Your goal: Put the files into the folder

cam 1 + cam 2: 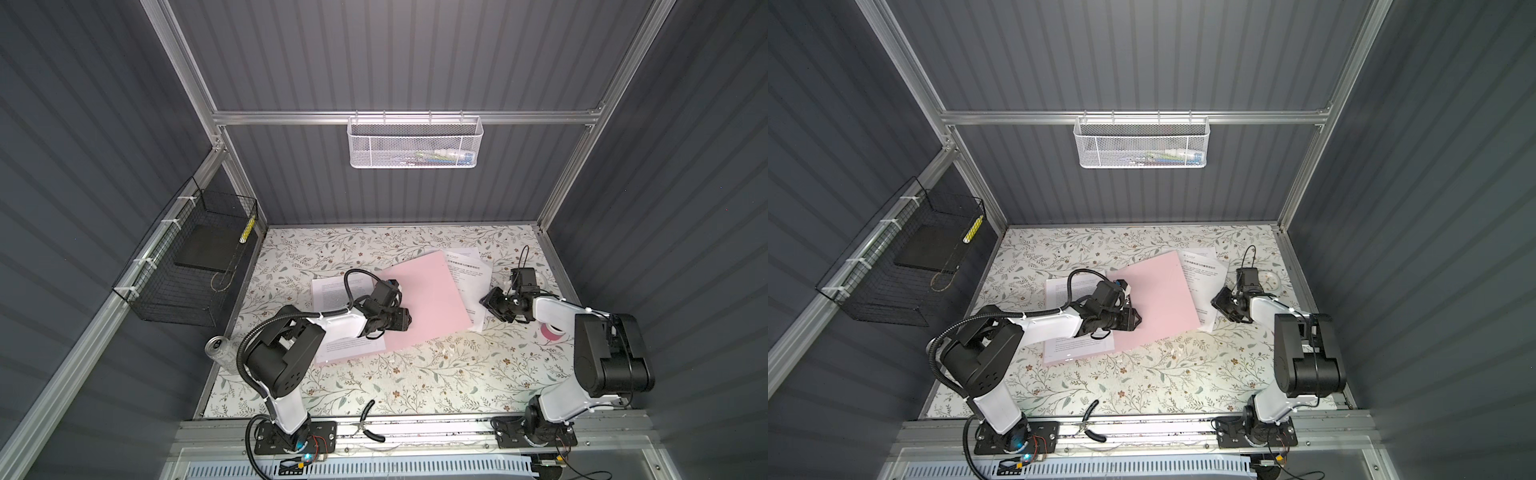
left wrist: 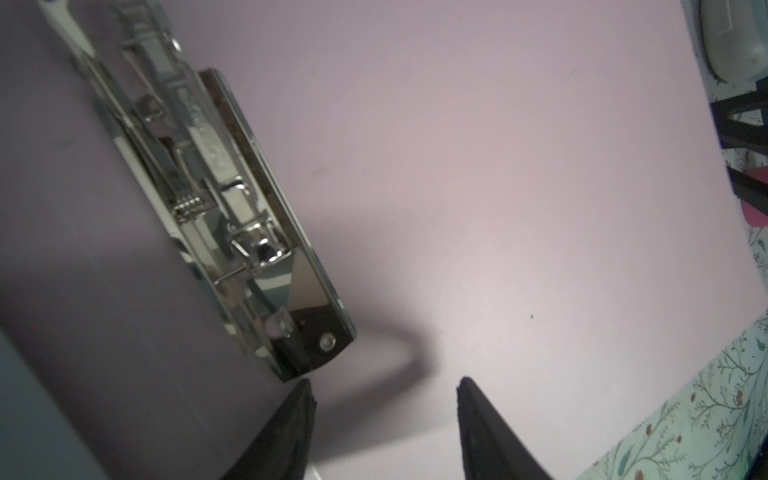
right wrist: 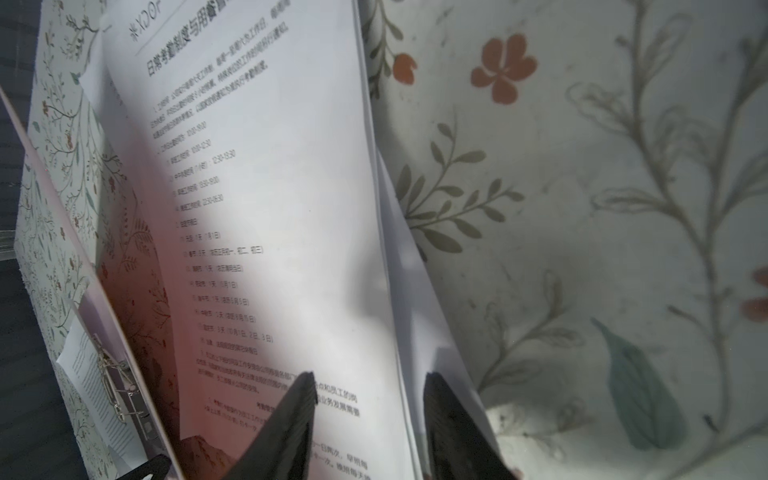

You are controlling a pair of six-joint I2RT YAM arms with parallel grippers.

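Apparently little is filed yet: in a top view the open pink folder (image 1: 432, 291) lies mid-table, with the files (image 1: 471, 266) fanned at its 3 o'clock edge and further sheets (image 1: 332, 291) at its 9 o'clock, none visibly under the silver clip (image 2: 232, 216). The left gripper (image 2: 384, 384), jaws spread and empty, hovers over the folder's inner face beside that clip. The right gripper (image 3: 370, 378), jaws likewise spread, straddles the headed sheet's edge without pinching it, so gathering and clipping seemingly remain.

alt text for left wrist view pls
Close-up of a silver metal clip on the inner spine of a pale pink folder. The open left claw is empty, near the clip's end; a floral table cover shows past the folder's edge.
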